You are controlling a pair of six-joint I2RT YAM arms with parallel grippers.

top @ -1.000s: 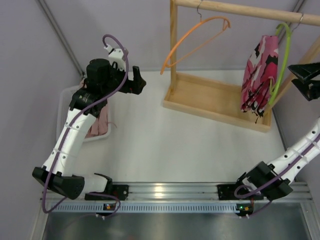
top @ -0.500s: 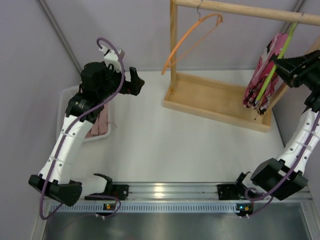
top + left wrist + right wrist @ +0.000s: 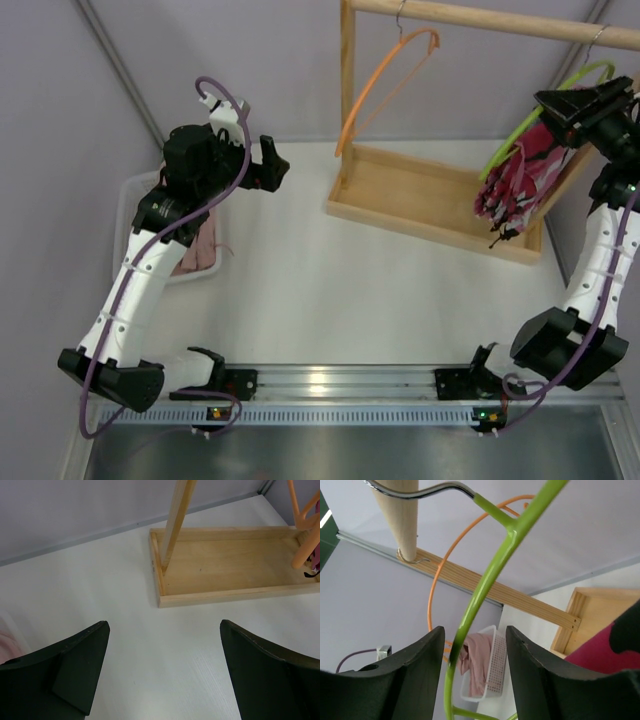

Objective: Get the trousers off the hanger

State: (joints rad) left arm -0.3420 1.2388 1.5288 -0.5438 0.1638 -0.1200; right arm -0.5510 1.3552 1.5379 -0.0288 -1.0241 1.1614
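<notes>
The lime-green hanger [image 3: 530, 115] hangs by its metal hook from the wooden rail [image 3: 480, 18] at the top right, swung up and to the left. The bright pink patterned trousers [image 3: 525, 180] hang bunched from it over the rack's base. My right gripper [image 3: 562, 104] is half open and closing, high up at the hanger. In the right wrist view the hanger's green arm [image 3: 490, 575] runs between the fingers of the right gripper [image 3: 475, 630], close to the left one, and the trousers [image 3: 600, 652] show at the lower right. My left gripper [image 3: 275, 160] is open and empty above the table [image 3: 165, 625].
An empty orange hanger [image 3: 385, 80] hangs at the rail's left end. The wooden rack base [image 3: 430, 195] lies on the table. A white basket [image 3: 135, 195] with plain dusty-pink cloth [image 3: 195, 250] sits at the far left under my left arm.
My right gripper has risen and moved left onto the green hanger. The hanger and trousers have swung up and to the left. The left arm has shifted slightly left.
</notes>
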